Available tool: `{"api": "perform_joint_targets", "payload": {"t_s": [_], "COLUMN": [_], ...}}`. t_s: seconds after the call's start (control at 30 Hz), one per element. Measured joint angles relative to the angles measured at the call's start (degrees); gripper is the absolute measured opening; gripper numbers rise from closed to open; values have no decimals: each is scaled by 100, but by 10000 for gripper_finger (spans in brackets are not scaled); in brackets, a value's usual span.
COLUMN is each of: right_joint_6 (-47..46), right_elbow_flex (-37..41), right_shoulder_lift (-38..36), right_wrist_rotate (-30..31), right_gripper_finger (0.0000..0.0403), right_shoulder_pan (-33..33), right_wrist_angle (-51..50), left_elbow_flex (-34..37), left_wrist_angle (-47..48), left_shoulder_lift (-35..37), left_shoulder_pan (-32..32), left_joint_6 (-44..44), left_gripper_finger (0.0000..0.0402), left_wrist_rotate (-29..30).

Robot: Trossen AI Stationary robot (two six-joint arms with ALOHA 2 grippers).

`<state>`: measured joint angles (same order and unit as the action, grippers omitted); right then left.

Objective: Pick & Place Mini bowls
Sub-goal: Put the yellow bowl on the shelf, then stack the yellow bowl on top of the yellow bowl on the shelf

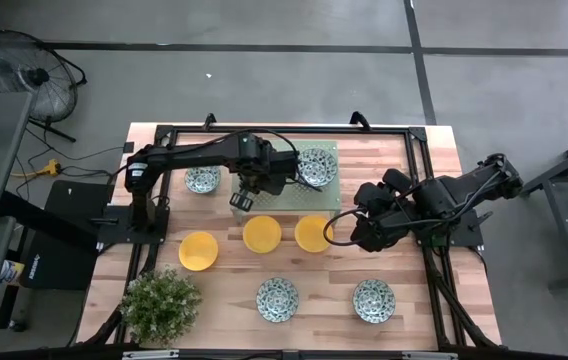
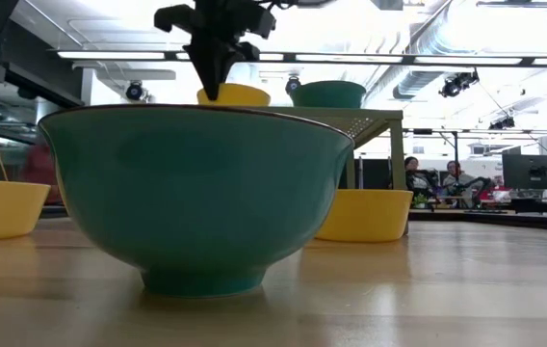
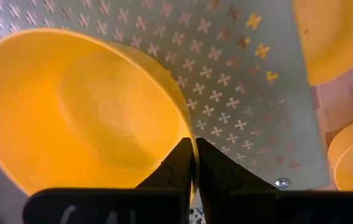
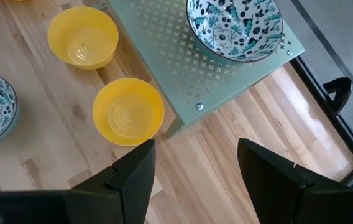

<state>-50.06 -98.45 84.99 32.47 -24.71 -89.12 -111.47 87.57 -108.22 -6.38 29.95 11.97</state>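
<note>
The left gripper (image 3: 193,163) hangs over the pale green stand (image 1: 286,190) at the back of the desk (image 1: 424,310), its jaws pinched thin on the rim of a yellow bowl (image 3: 83,112). From the wrist view the bowl looks to sit on the perforated top, or just above it; I cannot tell which. A rim pinch makes sense here: the bowls are too wide to span, so one finger goes inside the wall and one outside.

A patterned bowl (image 1: 315,165) already sits on the stand's right side, which suggests the stand is where the bowls are being gathered. Three more yellow bowls (image 1: 261,234) stand in a row on the bare wood just in front of the stand, apart from one another so a finger can slip past each rim. Another patterned bowl (image 1: 202,180) rests to the stand's left, and two patterned ones (image 1: 277,299) sit near the front edge, beside the plant (image 1: 160,305).

The right gripper (image 4: 194,168) waits at the right of the desk, jaws spread wide and empty, looking toward the stand's corner and the nearest yellow bowls. My guess is the left arm is about to let go, since the bowl looks settled.
</note>
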Motion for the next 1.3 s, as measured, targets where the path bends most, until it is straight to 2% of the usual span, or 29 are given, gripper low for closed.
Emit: {"api": "perform_joint_targets", "payload": {"t_s": [0.27,0.43,0.83,1.17,1.3], "right_joint_6": [13,30,106,-17,-41], "right_elbow_flex": [0,0,0,0,0], "right_shoulder_lift": [0,0,0,0,0], "right_wrist_rotate": [-4,-5,-132,-158,-202], "right_gripper_finger": [216,216,216,216,216], "right_shoulder_pan": [-1,-1,-1,0,0], "right_wrist_angle": [0,-1,-2,0,0], "left_elbow_flex": [-137,-137,-173,-1138,-1424], "left_wrist_angle": [38,91,171,245,241], "left_shoulder_lift": [2,2,4,13,15], "left_shoulder_pan": [1,1,1,1,1], "left_joint_6": [129,130,129,128,59], "left_gripper_finger": [98,123,127,127,127], "left_wrist_rotate": [-123,-106,41,117,-113]}}
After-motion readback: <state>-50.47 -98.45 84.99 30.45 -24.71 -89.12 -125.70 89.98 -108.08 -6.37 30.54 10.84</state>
